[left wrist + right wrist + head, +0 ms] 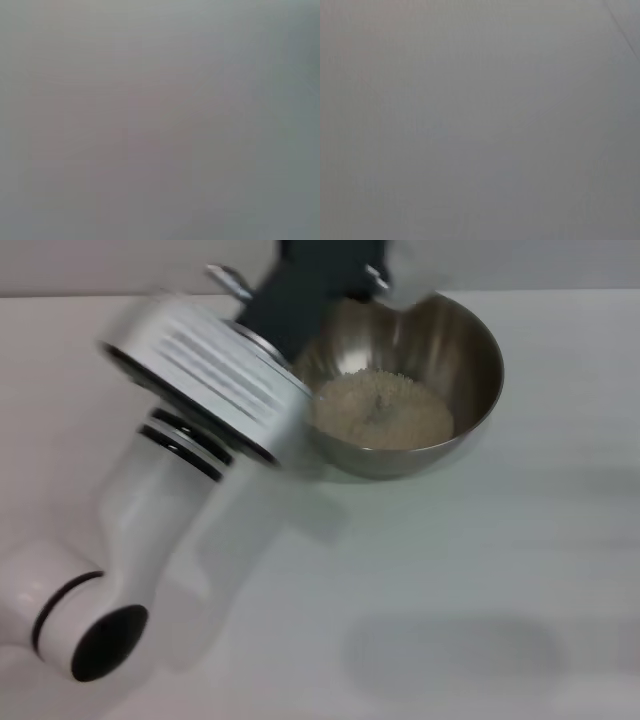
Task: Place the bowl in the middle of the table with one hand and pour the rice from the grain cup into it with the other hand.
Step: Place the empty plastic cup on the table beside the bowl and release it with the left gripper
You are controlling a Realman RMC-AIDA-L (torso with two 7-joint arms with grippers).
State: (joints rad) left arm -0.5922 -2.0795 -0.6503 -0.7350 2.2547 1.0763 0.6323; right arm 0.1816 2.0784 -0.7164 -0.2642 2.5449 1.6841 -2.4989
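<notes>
One arm filled the left of the head view, reaching up from the near left toward the bowl (400, 380), which sat on the table (480, 570) toward the far side, about mid-width. The left gripper (310, 280) hung over the bowl's far-left rim, cut off by the top of the view, but its fingers were nearly shut, most likely grasping something. Rice (382, 410) lay in a loose pale heap on the bowl's floor, apparently with none spilled on the table around it. The cup could not be made out; something clear may have been up by the gripper, but that was only a guess. The right gripper was nowhere in view, and both wrist views showed only featureless grey.

With the rice already in the bowl, the pour looked finished or nearly so, and the step in hand was probably clearing the arm away. To do that well, the cup, if held, should be turned upright while over the bowl, so late grains fall inside. The arm should then lift before it travels sideways, because the gripper was close to the rim and a light steel bowl would slide or tip at a knock. A slow withdrawal would keep the heap settled.
</notes>
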